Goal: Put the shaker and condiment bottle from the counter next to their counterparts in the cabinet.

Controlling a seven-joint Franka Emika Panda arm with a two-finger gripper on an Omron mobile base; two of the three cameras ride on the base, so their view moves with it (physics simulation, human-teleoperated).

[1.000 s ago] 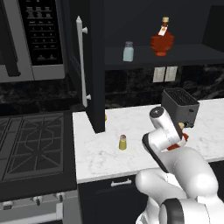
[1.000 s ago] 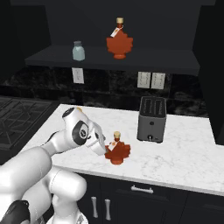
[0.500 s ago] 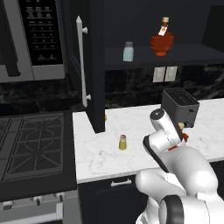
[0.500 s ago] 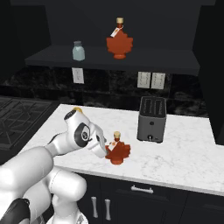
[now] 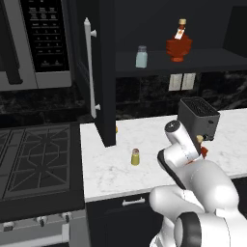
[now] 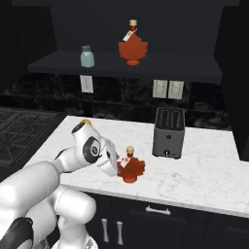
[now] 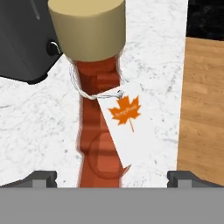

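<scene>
The red-orange condiment bottle (image 7: 98, 131) stands upright on the white marble counter (image 7: 26, 118), with its tan cap (image 7: 87, 28) and a white maple-leaf tag (image 7: 127, 116). My gripper (image 7: 114, 178) is open, one fingertip on each side of the bottle's body and not touching it. From the right base view the gripper (image 6: 117, 168) sits at the left side of the bottle (image 6: 132, 169). The small yellow-olive shaker (image 5: 135, 157) stands alone on the counter (image 5: 111, 169). In the cabinet (image 5: 169, 65) are the pale blue-grey shaker (image 5: 141, 57) and the matching red bottle (image 5: 179, 44).
A dark toaster (image 6: 168, 132) stands just behind the counter bottle. The open cabinet door with its bar handle (image 5: 89, 67) hangs over the counter's left end. The stovetop (image 5: 34, 159) and microwave (image 5: 43, 43) lie to the left. The counter's edge and the wooden floor (image 7: 203, 109) are close by.
My hand has edged slightly closer to the counter bottle. The bottle and the yellow shaker have not moved.
</scene>
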